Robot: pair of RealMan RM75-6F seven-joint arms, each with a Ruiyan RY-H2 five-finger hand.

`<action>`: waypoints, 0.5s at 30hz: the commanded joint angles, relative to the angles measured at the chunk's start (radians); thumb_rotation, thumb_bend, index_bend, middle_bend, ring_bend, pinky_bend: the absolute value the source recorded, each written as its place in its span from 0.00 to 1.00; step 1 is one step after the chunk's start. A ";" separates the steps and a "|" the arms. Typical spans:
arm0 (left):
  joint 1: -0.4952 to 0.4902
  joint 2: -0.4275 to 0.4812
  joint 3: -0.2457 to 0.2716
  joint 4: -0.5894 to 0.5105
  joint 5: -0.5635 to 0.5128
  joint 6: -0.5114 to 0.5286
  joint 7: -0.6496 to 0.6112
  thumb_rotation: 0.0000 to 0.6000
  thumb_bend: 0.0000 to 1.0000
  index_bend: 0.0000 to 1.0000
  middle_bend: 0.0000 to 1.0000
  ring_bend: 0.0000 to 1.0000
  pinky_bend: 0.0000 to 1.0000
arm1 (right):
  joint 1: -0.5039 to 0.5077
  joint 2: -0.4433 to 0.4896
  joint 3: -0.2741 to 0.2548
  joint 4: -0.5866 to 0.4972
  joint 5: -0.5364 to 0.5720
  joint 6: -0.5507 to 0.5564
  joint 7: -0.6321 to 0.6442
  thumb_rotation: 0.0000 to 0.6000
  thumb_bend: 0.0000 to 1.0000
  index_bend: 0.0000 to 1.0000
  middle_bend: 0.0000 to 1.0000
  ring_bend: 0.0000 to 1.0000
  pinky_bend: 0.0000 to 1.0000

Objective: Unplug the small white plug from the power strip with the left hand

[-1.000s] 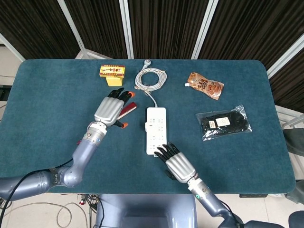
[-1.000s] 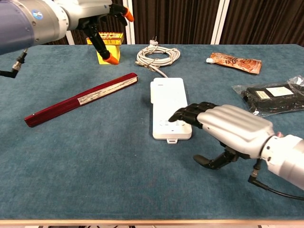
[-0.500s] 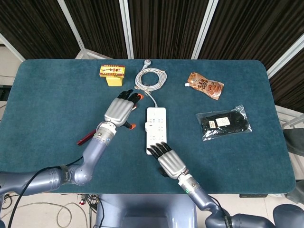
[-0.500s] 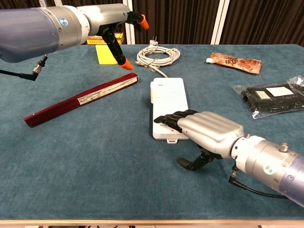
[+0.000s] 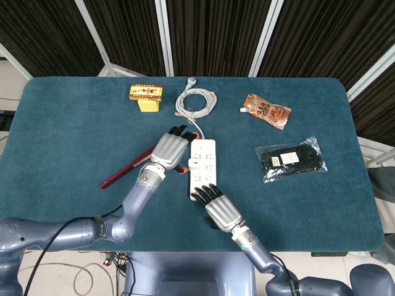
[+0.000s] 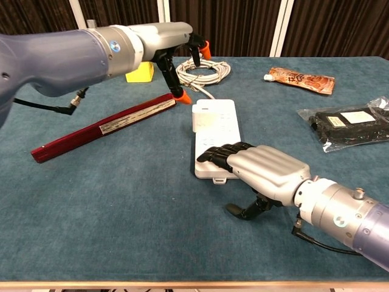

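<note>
Left hand [image 5: 171, 148] hovers just left of the power strip [image 5: 203, 161], fingers spread with orange tips, holding nothing. Small white plug [image 6: 200, 118] sits in the strip's left edge near the far end, still seated; in the head view the left hand's fingers crowd it and contact cannot be judged. Right hand [image 6: 258, 168] lies flat, fingers together, tips pressing the strip's near end and covering its sockets; thumb hangs below, gripping nothing. Coiled white cable [image 5: 195, 102] runs into the strip's far end, partly behind the left hand in chest view. Red flat stick [image 6: 104, 127] lies left of the strip, partly hidden under the left arm from above.
</note>
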 commanded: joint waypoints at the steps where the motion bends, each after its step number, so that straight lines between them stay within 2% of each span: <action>1: -0.026 -0.038 -0.003 0.026 -0.031 0.018 0.020 1.00 0.11 0.32 0.37 0.11 0.17 | 0.001 0.001 -0.008 -0.003 -0.006 0.004 0.007 1.00 0.47 0.10 0.10 0.05 0.09; 4: -0.056 -0.079 -0.004 0.058 -0.062 0.037 0.057 1.00 0.14 0.37 0.42 0.12 0.17 | 0.002 0.002 -0.018 -0.004 -0.012 0.008 0.010 1.00 0.47 0.10 0.10 0.05 0.09; 8: -0.084 -0.127 -0.008 0.095 -0.095 0.065 0.094 1.00 0.14 0.38 0.43 0.13 0.17 | 0.002 0.006 -0.024 -0.009 -0.014 0.015 0.015 1.00 0.47 0.10 0.10 0.05 0.09; 15: -0.123 -0.187 -0.009 0.159 -0.174 0.079 0.162 1.00 0.15 0.40 0.35 0.13 0.16 | -0.001 0.023 -0.034 -0.025 -0.022 0.032 0.024 1.00 0.47 0.10 0.10 0.05 0.09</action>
